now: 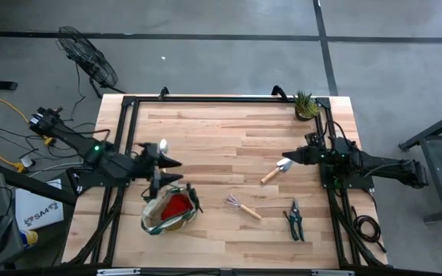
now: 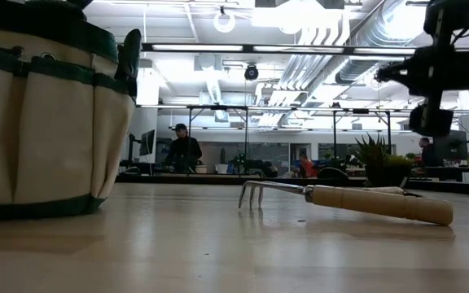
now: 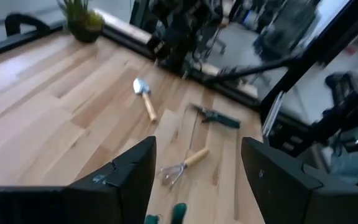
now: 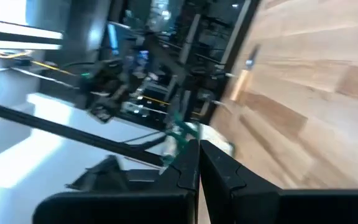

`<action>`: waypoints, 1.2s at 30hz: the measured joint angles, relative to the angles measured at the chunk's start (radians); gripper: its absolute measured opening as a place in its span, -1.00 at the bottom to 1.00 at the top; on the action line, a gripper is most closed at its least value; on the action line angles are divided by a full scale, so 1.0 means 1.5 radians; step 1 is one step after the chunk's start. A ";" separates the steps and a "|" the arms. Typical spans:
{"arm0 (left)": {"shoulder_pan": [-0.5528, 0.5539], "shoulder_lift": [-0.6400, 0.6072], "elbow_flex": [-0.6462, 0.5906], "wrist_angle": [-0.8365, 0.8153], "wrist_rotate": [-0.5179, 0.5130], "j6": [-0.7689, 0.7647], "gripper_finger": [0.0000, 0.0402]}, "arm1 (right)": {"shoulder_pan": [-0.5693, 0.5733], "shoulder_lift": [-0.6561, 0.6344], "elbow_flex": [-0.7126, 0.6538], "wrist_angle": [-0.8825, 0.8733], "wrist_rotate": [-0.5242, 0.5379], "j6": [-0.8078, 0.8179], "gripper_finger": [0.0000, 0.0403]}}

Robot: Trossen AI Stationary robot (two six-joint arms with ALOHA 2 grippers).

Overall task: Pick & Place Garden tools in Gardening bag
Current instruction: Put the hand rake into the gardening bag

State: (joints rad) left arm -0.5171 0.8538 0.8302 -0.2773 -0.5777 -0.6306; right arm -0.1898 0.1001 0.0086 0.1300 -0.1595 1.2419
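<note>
You are looking at a pale wooden worktop [image 1: 221, 146] with a dark frame and an arm at each side. The gardening bag [image 1: 169, 209] sits near the front edge on the left half, its mouth open upward, with a red cloth piece [image 1: 176, 205] showing inside it and dark green-handled pruners [image 1: 193, 196] at its rim.

Your left gripper [image 1: 165, 162] hovers just behind the bag with its fingers [image 3: 129, 180] partly open and nothing between them. A trowel [image 1: 163, 146] with a silver blade lies close beside it; from above you cannot quite tell whether the two touch.

Your right gripper [image 1: 290, 157] hangs over the right half, fingers pressed together and empty, with its tip just beside a second trowel [image 1: 276, 170] that lies flat on the wood.

The claw rake [image 1: 243, 208] lies toward the front, between the bag and the other pruners [image 1: 295, 221], which rest flat nearer the right front corner.

A small potted plant [image 1: 306, 105] stands at the far right corner, well apart from the tools.
</note>
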 joint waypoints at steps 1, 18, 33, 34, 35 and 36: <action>0.000 -0.021 -0.019 0.015 0.000 0.005 0.14 | 0.000 0.000 0.000 0.022 -0.005 0.002 -0.99; 0.000 -0.320 -0.269 0.150 0.016 0.055 0.14 | 0.186 0.151 0.106 0.158 0.166 -0.112 -0.99; 0.000 -0.454 -0.325 0.121 0.068 0.080 0.14 | 0.447 0.627 0.392 -0.034 0.277 -0.046 -0.99; 0.000 -0.458 -0.325 0.118 0.072 0.080 0.14 | 0.455 0.654 0.407 -0.041 0.274 -0.042 -0.99; 0.000 -0.463 -0.325 0.113 0.080 0.080 0.14 | 0.461 0.682 0.422 -0.043 0.270 -0.042 -0.99; 0.000 -0.467 -0.325 0.107 0.085 0.080 0.14 | 0.465 0.708 0.434 -0.041 0.258 -0.041 -0.99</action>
State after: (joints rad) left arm -0.5171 0.1531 0.3424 -0.1171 -0.4508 -0.5098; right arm 0.5081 1.1618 0.6597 0.0683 0.2277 1.1812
